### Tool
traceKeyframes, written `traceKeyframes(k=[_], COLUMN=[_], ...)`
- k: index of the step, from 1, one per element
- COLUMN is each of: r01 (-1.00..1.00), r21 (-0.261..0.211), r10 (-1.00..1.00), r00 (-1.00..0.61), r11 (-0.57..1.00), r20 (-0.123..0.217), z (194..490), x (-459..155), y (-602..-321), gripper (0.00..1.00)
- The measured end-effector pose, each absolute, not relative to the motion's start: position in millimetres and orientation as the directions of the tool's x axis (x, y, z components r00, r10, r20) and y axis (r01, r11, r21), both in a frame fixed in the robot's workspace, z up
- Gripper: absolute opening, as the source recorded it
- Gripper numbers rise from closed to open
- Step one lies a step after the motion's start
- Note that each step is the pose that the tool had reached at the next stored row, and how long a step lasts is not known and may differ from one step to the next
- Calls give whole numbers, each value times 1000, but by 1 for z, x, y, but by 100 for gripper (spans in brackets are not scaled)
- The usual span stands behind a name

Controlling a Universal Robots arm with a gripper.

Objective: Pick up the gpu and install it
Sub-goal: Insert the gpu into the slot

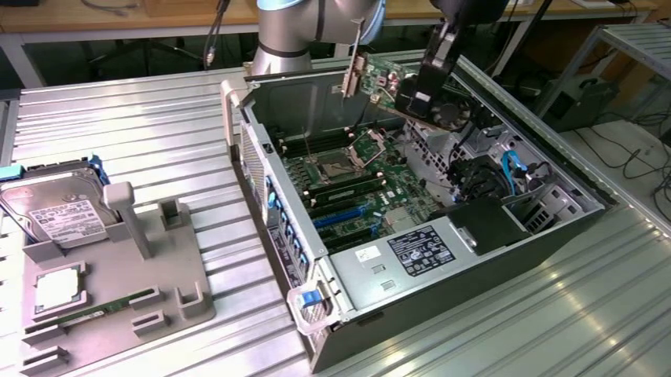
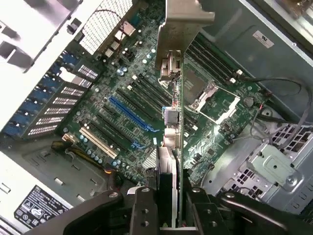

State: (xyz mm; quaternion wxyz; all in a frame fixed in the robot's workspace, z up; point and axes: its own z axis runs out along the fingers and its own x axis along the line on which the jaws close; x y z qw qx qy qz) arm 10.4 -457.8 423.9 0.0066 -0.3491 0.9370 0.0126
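One claw [image 1: 419, 102] we see clamped on the gpu [image 1: 378, 78], upper centre of the exterior view, seemingly clear above the motherboard [image 1: 351, 184].

case label [image 1: 419, 251], drive label [image 1: 61, 216]: print unreadable

One gpu [image 1: 379, 81], one gripper [image 1: 420, 102], one computer case [image 1: 524, 263], one hard drive [image 1: 58, 210], one grey fixture [image 1: 157, 271].
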Motion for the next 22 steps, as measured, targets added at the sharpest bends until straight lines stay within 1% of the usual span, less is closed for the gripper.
traceKeyframes(k=[4,22], r01=[-818,-933], r21=[19,19], r10=[-817,-933], r00=[-576,-360], r11=[576,360], r20=[-21,-21], z=[424,424], x=[10,10], y=[-458,-458], gripper=[28,28])
